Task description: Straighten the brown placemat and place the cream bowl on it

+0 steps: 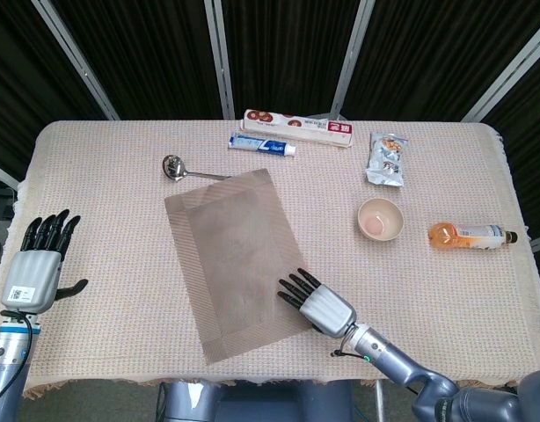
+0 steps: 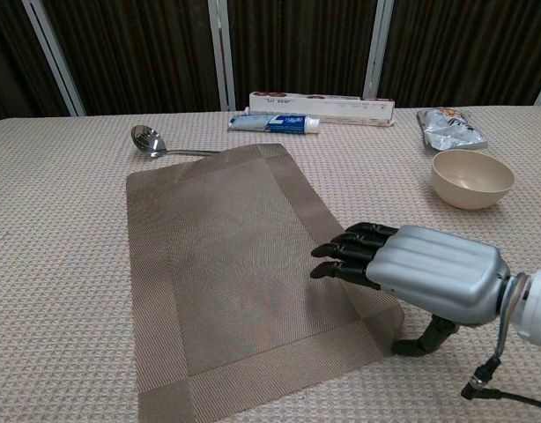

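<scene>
Brown woven fabric makes up the one placemat (image 1: 237,261), which has a darker centre and a paler border; it is laid on the table (image 1: 112,220) with its long axis running near to far, tilted so the far end leans left. One cream bowl (image 1: 380,218) is seen upright, well apart to its right. One ladle (image 1: 175,167), one toothpaste tube (image 1: 262,145), one box (image 1: 298,127), one snack packet (image 1: 387,159) and one orange bottle (image 1: 465,236) are counted. The right hand (image 1: 318,305) is held low over the mat's near right corner, thumb down at the edge, fingers (image 2: 354,256) extended, holding nothing. The left hand (image 1: 37,267) is raised with fingers apart, empty.
</scene>
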Controlling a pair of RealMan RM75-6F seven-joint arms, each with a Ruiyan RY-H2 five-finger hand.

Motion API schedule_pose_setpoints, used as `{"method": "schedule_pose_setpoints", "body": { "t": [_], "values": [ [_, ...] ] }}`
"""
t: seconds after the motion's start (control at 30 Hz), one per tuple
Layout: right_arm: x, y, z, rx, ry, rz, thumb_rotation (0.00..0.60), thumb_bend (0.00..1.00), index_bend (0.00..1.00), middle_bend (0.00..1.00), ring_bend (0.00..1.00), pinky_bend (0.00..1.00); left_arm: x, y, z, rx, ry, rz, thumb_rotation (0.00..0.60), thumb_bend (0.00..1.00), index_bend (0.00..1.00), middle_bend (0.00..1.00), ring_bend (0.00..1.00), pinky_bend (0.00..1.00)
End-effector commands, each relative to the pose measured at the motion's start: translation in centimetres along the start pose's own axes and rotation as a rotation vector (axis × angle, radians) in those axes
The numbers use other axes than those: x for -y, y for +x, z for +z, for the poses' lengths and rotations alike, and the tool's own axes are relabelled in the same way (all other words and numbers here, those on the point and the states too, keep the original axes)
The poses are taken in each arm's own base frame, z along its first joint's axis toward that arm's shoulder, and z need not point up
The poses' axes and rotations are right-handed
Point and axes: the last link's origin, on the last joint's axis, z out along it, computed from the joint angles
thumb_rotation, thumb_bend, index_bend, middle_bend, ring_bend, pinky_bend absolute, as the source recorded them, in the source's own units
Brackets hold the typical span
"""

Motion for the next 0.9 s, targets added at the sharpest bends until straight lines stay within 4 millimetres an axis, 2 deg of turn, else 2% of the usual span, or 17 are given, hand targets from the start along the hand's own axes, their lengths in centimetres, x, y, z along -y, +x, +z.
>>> {"method": "schedule_pose_setpoints", "body": {
  "t": [0.03, 0.5, 0.73, 0.83, 0.9],
  "values": [
    [-0.2, -0.1, 0.0, -0.004, 0.023, -0.064, 0.600, 0.09, 0.11, 0.00, 0.00, 0.00, 0.0, 0.0, 0.0, 0.001, 0.002, -0.001, 0.600, 0.00, 0.00, 0.00, 0.00, 0.00],
    [-2.2, -0.6, -1.0, 0.001, 0.033, -0.164, 0.600, 0.09, 0.11, 0.00, 0.00, 0.00, 0.1, -0.1, 0.0, 0.010, 0.003, -0.002, 0.600, 0.00, 0.00, 0.00, 0.00, 0.00],
    [-2.6, -0.8, -0.9, 0.014, -0.004, -0.049, 0.600, 0.10, 0.14, 0.00, 0.00, 0.00, 0.0, -0.2, 0.1, 0.012, 0.000, -0.001, 0.600, 0.00, 0.00, 0.00, 0.00, 0.00],
    [-2.2, -1.1, -0.3, 0.011, -0.005, -0.026, 0.600, 0.18, 0.16, 0.01, 0.00, 0.00, 0.0, -0.2, 0.1, 0.015, -0.001, -0.003, 0.600, 0.00, 0.00, 0.00, 0.00, 0.00],
    [-2.0, -1.1, 0.1, -0.001, -0.007, -0.011, 0.600, 0.28, 0.17, 0.01, 0.00, 0.00, 0.0, -0.3, 0.0, 0.020, -0.001, -0.005, 0.600, 0.00, 0.00, 0.00, 0.00, 0.00]
  ]
}}
